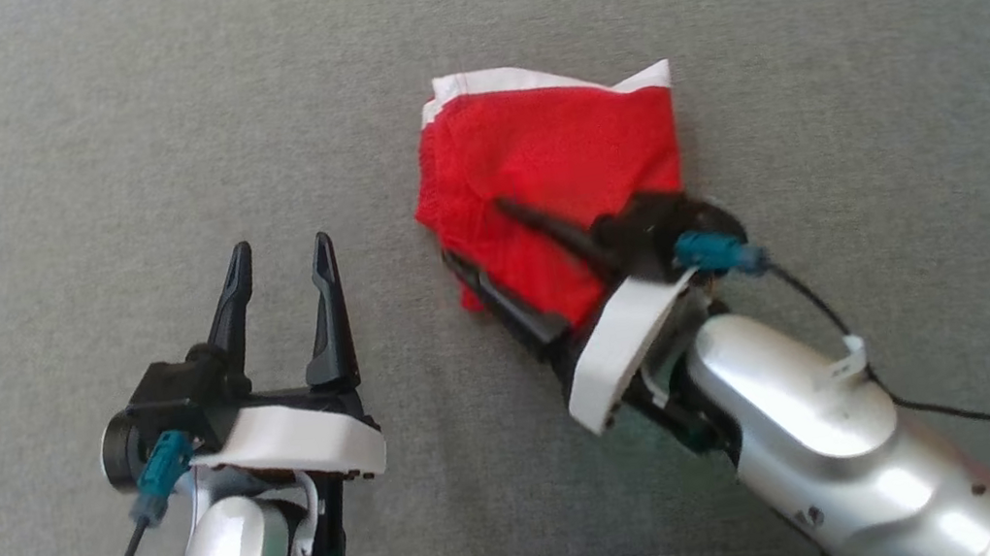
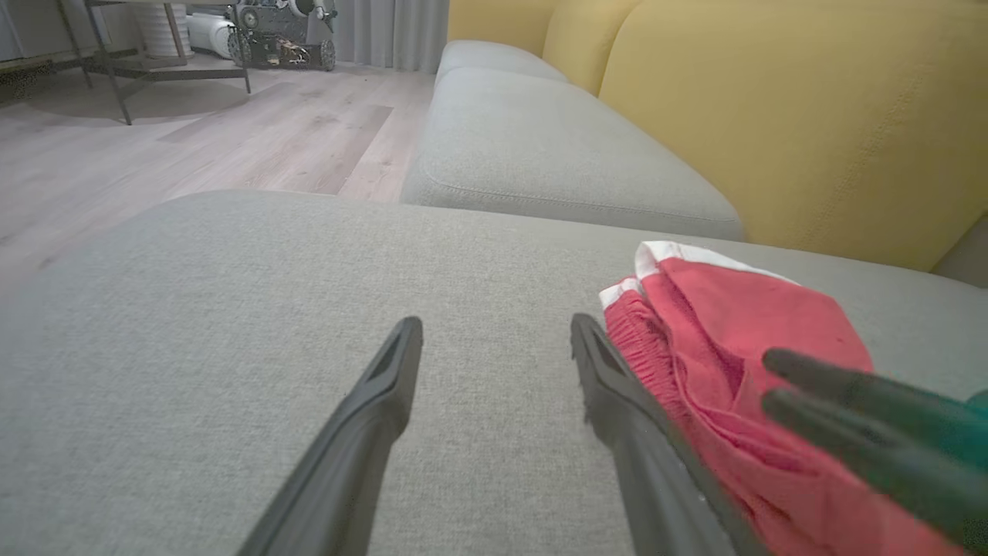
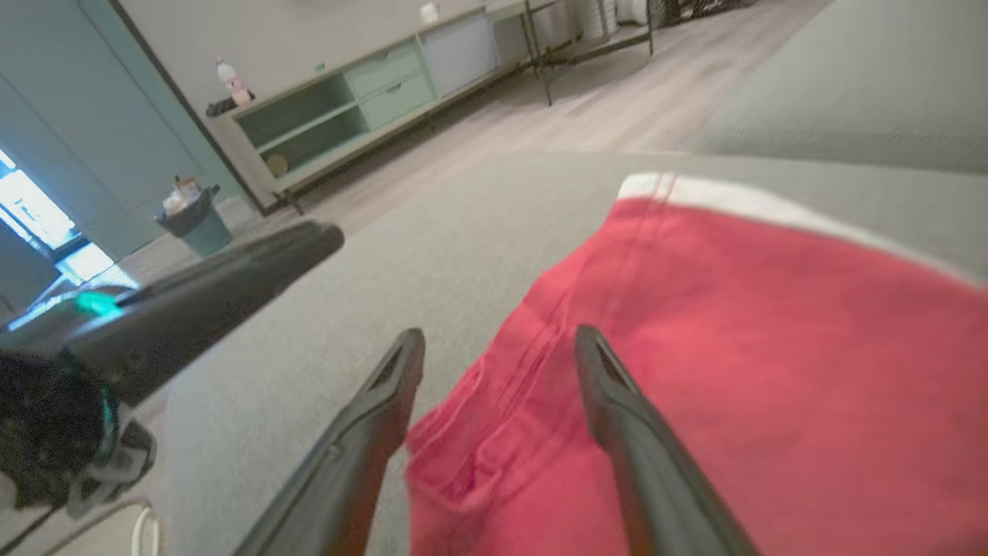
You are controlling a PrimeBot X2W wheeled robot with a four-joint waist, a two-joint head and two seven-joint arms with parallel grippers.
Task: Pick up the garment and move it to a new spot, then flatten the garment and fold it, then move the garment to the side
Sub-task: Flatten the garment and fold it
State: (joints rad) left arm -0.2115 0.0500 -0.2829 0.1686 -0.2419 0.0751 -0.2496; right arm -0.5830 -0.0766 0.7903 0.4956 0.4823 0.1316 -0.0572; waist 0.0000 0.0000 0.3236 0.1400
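Across the garment [image 1: 554,146], right end effector [image 1: 473,230] sits spread, perhaps touching it

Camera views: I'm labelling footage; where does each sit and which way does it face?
Head view: on the head, looking down at the grey fabric cushion and folded red garment with white trim; left gripper and right gripper show.
Left wrist view: along the left gripper's open fingers, toward the yellow backrest.
Right wrist view: along the right gripper's open fingers, over the garment, toward the wooden floor.
Each wrist view catches the other gripper.
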